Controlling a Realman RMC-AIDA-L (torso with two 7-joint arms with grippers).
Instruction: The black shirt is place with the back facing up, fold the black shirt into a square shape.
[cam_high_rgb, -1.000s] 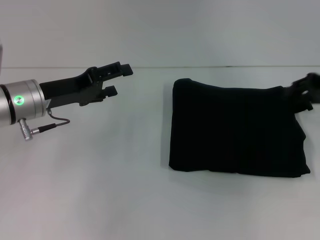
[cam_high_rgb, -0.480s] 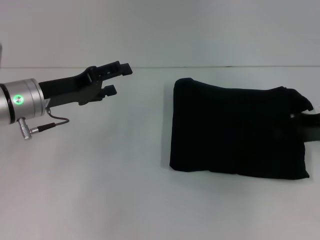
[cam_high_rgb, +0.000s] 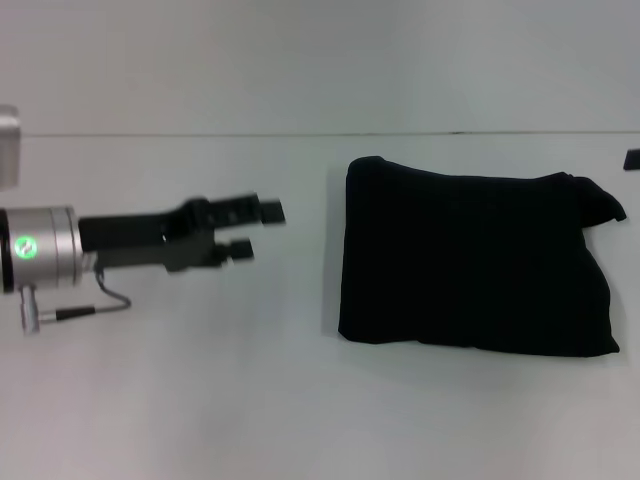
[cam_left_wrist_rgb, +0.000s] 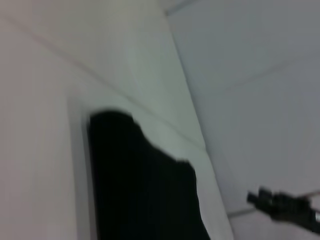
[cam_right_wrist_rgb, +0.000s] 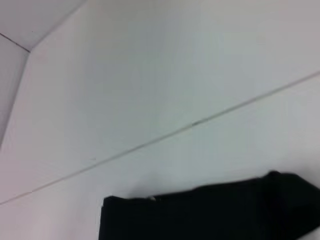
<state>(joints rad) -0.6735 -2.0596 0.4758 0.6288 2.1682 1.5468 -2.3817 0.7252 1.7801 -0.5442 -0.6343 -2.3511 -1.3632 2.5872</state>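
The black shirt (cam_high_rgb: 475, 262) lies flat on the white counter (cam_high_rgb: 250, 400), folded into a rough rectangle on the robot's right side of the surface. Its near edge runs nearly straight, its left edge stands almost upright in the head view, and its far right corner sticks out in a small loose point. No lettering shows on the upper face; the cloth looks plain black.

The left tool (cam_high_rgb: 255, 230) hovers over bare counter to the left of the shirt, well apart from it, its arm reaching in from the left edge with a green light on the silver wrist. The two fingers point toward the shirt with a wide gap between them, and nothing is held there.

Of the right tool, only a small dark piece (cam_high_rgb: 632, 159) shows at the far right edge of the head view, beyond the shirt's corner and clear of the cloth; whether its fingers are spread or closed cannot be told

The left wrist view shows the shirt (cam_left_wrist_rgb: 142, 190) as a dark shape on the counter, with the right tool (cam_left_wrist_rgb: 285, 206) farther off. The right wrist view catches the shirt's edge (cam_right_wrist_rgb: 210, 212) low on the pale counter
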